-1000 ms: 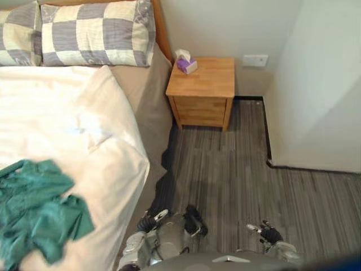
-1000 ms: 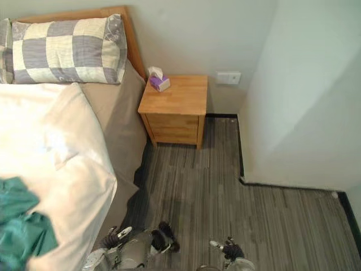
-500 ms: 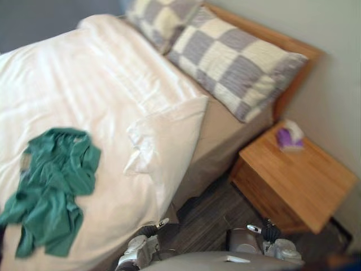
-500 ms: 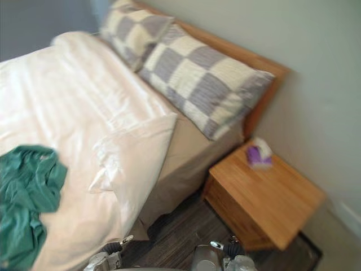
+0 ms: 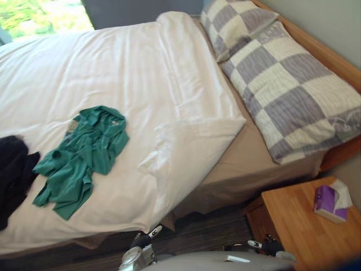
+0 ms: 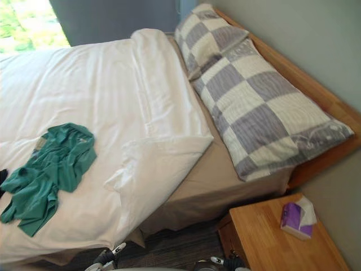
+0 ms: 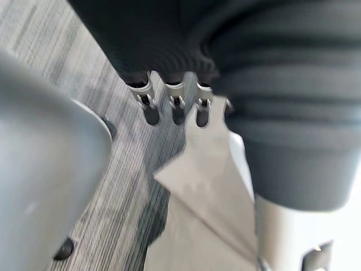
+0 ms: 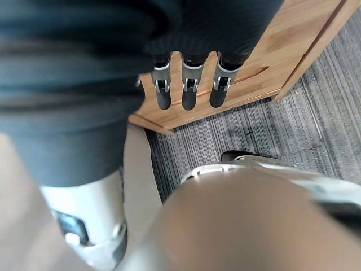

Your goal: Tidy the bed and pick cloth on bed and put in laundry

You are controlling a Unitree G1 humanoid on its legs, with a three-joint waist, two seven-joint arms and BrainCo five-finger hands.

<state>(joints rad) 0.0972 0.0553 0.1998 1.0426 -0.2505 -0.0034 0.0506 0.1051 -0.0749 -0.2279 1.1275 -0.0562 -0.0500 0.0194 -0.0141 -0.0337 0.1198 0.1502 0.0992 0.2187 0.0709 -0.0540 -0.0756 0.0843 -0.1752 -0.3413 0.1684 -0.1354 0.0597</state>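
Toward the foot of the bed (image 5: 248,164), along its front edge, we see a dark cloth (image 5: 11,175) and just beside it a crumpled green shirt (image 5: 82,152) (both on the white cover (image 5: 169,84)). Our left hand (image 7: 174,110) hangs over the floor (image 7: 127,186), fingers straight and loose; our right hand (image 8: 189,93) likewise, beside the nightstand (image 5: 293,223).

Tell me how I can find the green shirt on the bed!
Look at the big bed with the white duvet. On the part far from the checked pillows lies a crumpled green cloth. Its teal green sets it apart from the black cloth beside it.
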